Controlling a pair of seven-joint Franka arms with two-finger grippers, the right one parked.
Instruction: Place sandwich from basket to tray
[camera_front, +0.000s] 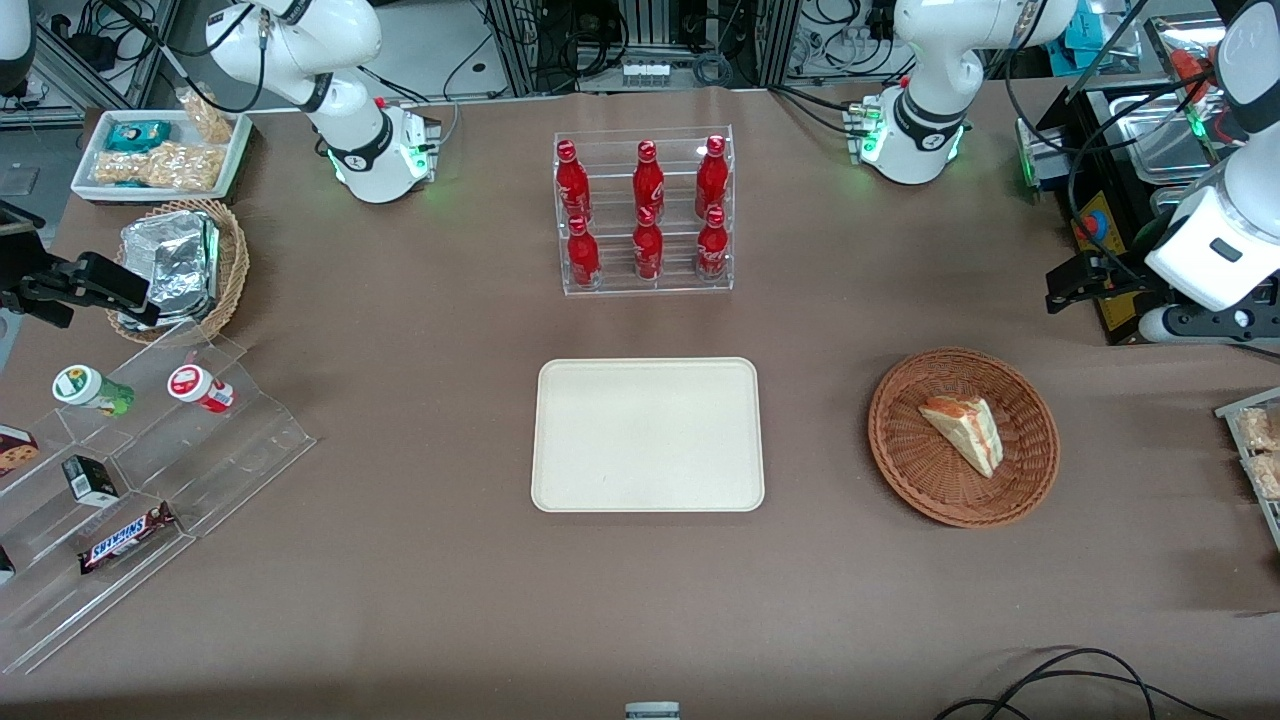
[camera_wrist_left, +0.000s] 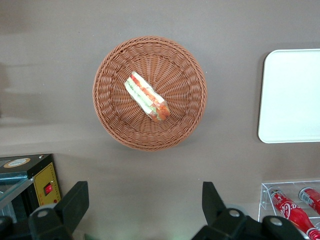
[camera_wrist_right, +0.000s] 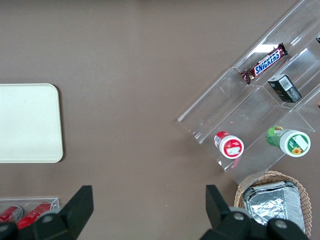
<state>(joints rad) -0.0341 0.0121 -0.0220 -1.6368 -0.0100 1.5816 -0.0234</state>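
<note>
Sandwich (camera_wrist_left: 146, 96) in basket (camera_wrist_left: 115, 125), gripper (camera_wrist_left: 144, 207) above (fingers spread), tray (camera_wrist_left: 290, 95) bare.

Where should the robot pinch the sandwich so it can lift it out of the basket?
Probably across the middle of the sandwich, from straight above, one finger on each long bread face. It lies as a narrow wedge in the basket, whose low rim leaves the top free. The pincer is open, apart from it.

glossy white rounded arm casings (camera_front: 1215, 245), black joint bands, green-lit bases; gripper (camera_wrist_left: 145, 210) with matte black, wedge-shaped fingers (camera_wrist_left: 75, 202), spread wide, above the table.
</note>
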